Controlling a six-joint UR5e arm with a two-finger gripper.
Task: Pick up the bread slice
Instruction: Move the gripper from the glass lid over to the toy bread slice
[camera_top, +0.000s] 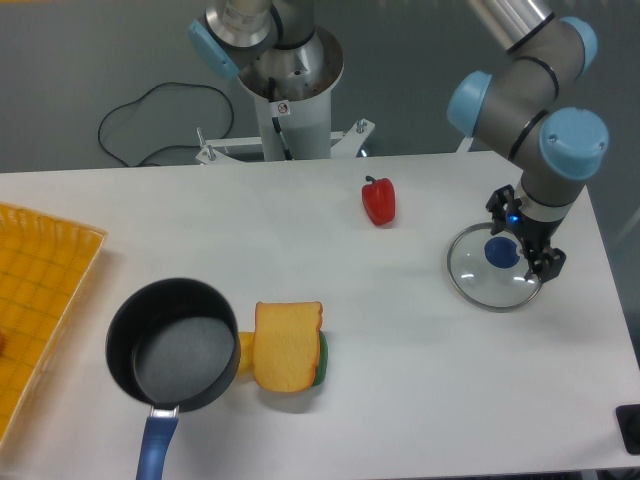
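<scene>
The bread slice (286, 345) lies flat on the white table near the front, pale orange with a darker crust, right beside the black pot (172, 345). It partly covers a green toy (322, 360), and a small yellow toy (244, 351) peeks out between it and the pot. My gripper (522, 238) is far off at the right side, low over a glass lid (470, 276) with a blue knob (500, 252). Its fingers stand apart, open, with nothing held between them.
A red toy pepper (378, 200) sits at the middle back of the table. A yellow tray (40, 290) occupies the left edge. The pot's blue handle (155, 445) points toward the front edge. The robot's base (290, 90) stands behind the table.
</scene>
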